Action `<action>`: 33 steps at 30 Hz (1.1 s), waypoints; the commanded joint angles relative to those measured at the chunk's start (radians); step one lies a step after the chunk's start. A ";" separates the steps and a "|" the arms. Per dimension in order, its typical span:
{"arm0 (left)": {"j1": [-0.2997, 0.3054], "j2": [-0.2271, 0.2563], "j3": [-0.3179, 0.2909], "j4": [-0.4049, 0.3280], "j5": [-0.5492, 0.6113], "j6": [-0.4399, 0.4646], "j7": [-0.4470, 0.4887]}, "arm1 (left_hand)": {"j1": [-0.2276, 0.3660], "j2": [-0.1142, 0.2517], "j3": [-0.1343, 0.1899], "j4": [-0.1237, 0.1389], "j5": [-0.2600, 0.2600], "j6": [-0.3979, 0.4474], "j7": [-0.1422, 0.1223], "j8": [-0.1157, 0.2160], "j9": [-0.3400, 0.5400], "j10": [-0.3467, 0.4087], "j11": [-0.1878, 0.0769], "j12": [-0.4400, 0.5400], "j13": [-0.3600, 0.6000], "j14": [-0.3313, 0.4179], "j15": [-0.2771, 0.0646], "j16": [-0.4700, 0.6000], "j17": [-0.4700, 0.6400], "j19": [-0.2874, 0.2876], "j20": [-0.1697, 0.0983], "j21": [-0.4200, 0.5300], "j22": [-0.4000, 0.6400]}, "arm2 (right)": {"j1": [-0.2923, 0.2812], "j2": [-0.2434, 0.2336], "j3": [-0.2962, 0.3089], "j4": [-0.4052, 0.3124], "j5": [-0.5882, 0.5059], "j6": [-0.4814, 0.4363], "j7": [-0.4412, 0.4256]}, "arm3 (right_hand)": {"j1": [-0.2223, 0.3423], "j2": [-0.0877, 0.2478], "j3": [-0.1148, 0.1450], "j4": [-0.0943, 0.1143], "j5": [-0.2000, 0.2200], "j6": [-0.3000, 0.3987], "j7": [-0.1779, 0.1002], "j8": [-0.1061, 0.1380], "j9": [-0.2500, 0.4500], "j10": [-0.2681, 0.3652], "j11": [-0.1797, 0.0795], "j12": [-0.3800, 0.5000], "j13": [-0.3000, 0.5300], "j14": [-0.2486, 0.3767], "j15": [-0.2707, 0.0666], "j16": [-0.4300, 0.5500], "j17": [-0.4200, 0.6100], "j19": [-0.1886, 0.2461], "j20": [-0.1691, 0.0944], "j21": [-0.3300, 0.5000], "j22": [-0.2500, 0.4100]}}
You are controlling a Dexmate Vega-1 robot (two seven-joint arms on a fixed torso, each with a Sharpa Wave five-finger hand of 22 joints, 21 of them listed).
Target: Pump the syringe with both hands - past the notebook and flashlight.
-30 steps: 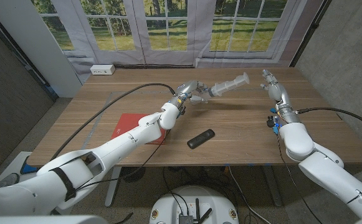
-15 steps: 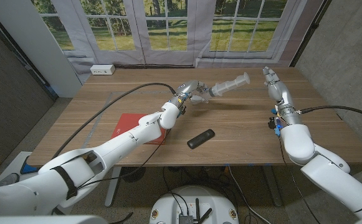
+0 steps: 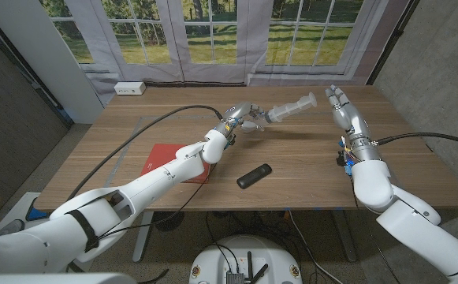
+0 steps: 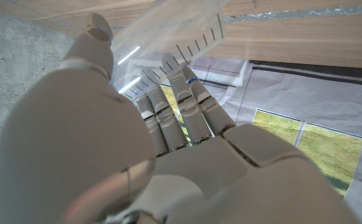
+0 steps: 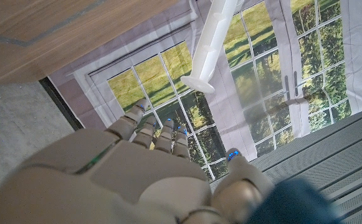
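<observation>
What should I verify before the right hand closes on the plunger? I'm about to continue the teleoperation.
1. Left hand grips the clear plastic syringe by its barrel: ok.
2. Syringe held above the wooden table: ok.
3. Right hand open, fingers apart: ok.
4. Right hand touching the plunger end: not ok, a gap shows.
5. Red notebook and black flashlight lie nearer the robot, out of the path: ok.

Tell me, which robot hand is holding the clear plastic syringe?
The left robot hand grips the clear plastic syringe above the table; the right robot hand is open, apart from its plunger.
</observation>
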 commanded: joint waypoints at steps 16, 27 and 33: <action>-0.004 -0.003 0.002 0.010 0.004 -0.017 0.007 | 0.080 0.150 -0.003 0.005 0.008 0.130 0.003 0.002 0.005 0.060 -0.057 0.002 0.003 0.084 -0.172 -0.001 0.004 -0.002 -0.145 -0.005 0.001 | 0.023 -0.008 -0.082 -0.024 -0.124 -0.089 0.017 | 0.003 0.012 0.000 -0.009 -0.008 0.022 -0.001 0.007 0.003 0.031 -0.034 0.005 0.001 -0.050 -0.037 -0.012 -0.002 -0.075 0.011 -0.002 0.004; -0.011 -0.008 0.005 0.019 0.007 -0.018 0.009 | 0.080 0.152 -0.006 0.005 0.008 0.140 0.003 0.003 0.006 0.066 -0.057 0.003 0.003 0.086 -0.172 -0.001 0.005 -0.004 -0.145 -0.006 0.001 | 0.036 -0.015 -0.103 -0.011 -0.141 -0.089 0.025 | 0.002 0.012 0.000 -0.009 -0.009 0.027 -0.002 0.007 0.003 0.033 -0.034 0.004 0.001 -0.061 -0.035 -0.012 -0.003 -0.079 0.009 0.002 0.005; -0.017 -0.010 0.007 0.027 0.009 -0.023 0.010 | 0.080 0.151 -0.008 0.004 0.007 0.139 0.000 0.002 0.006 0.068 -0.057 0.004 0.004 0.087 -0.172 -0.001 0.005 -0.004 -0.144 -0.006 0.001 | 0.049 -0.013 -0.114 -0.008 -0.147 -0.094 0.027 | 0.001 0.012 0.000 -0.009 -0.010 0.031 -0.002 0.008 0.004 0.035 -0.037 0.004 0.001 -0.066 -0.032 -0.012 -0.003 -0.085 0.010 0.002 0.005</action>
